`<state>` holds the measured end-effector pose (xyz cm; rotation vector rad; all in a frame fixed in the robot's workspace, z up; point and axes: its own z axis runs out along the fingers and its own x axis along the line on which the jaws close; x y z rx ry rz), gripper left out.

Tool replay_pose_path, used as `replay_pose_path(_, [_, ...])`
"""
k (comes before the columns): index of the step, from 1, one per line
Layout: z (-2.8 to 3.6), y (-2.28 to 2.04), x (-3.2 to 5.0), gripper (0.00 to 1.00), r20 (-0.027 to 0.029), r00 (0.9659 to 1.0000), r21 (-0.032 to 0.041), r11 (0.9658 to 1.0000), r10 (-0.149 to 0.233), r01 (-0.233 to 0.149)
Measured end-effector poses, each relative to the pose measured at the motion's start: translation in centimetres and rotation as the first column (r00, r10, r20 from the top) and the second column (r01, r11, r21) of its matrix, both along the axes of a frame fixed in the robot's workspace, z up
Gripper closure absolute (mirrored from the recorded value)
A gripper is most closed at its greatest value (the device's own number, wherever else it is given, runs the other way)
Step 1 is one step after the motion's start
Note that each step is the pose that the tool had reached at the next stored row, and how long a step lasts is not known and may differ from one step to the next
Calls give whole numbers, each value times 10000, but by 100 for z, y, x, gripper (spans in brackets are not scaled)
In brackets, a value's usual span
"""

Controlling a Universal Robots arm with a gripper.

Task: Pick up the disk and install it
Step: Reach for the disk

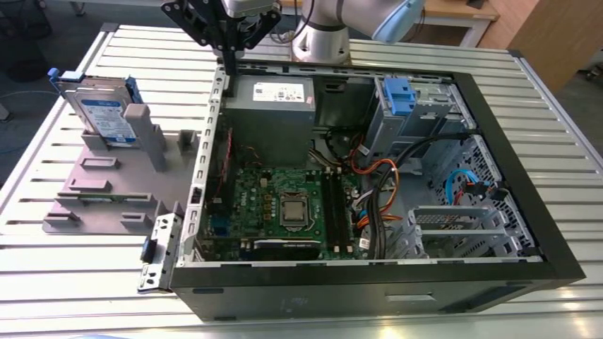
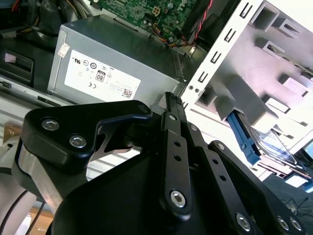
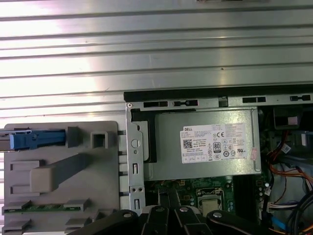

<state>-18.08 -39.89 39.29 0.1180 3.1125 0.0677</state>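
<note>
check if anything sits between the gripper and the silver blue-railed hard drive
Nothing visible. The gripper hangs by the black computer case's wall; the silver blue-railed hard drive stands open-topped in the grey plastic holder.

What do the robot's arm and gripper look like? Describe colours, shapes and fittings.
The arm is a rounded silver-grey tube with a light blue joint cap. The gripper is matt black, built from flat linked bars fastened with silver screws.

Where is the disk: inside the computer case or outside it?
Outside. The disk stands on edge in the grey holder on the table, to the exterior view's left of the open case.
</note>
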Motion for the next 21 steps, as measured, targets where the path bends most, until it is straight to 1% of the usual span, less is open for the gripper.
replay_pose_path(15, [0, 0, -32, 89, 0, 10000, 0, 10000, 0, 0])
replay_pose_path(17, [0, 0, -70, 89, 0, 10000, -1, 10000, 0, 0])
replay_pose_path(21, [0, 0, -78, 89, 0, 10000, 0, 10000, 0, 0])
